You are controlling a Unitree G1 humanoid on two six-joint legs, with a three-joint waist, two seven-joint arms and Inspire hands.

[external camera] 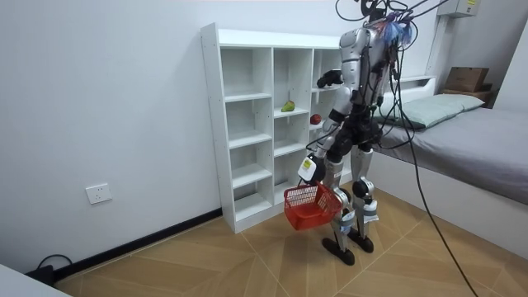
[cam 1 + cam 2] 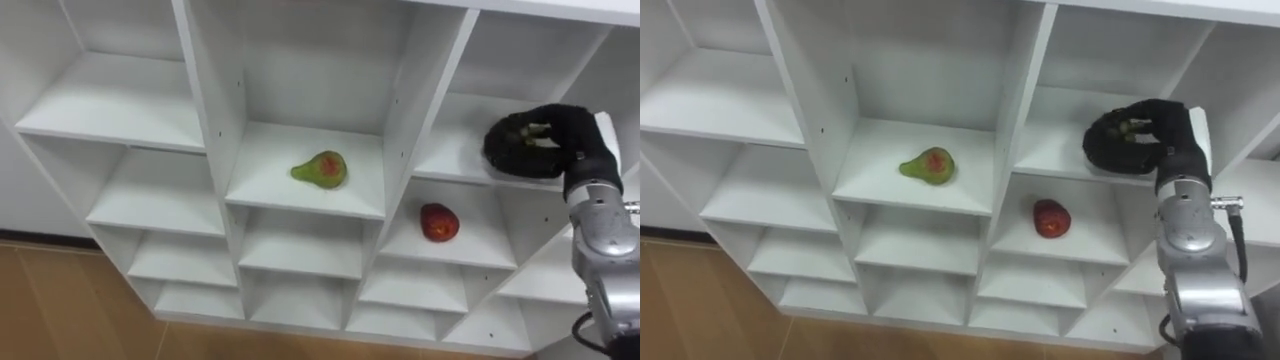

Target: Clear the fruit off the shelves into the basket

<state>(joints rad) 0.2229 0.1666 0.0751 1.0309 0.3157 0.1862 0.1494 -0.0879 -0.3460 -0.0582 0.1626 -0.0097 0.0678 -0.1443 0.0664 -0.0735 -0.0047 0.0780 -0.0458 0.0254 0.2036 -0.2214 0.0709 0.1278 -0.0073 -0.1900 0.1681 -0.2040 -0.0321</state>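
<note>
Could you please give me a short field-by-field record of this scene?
closet: white, open compartments
pear: lying on a middle-column shelf
apple: red, right column, lower than the pear
right hand: on the right-column shelf above the apple, fingers curled round a greenish item, mostly hidden
left hand: low beside the robot, carrying the red basket
</note>
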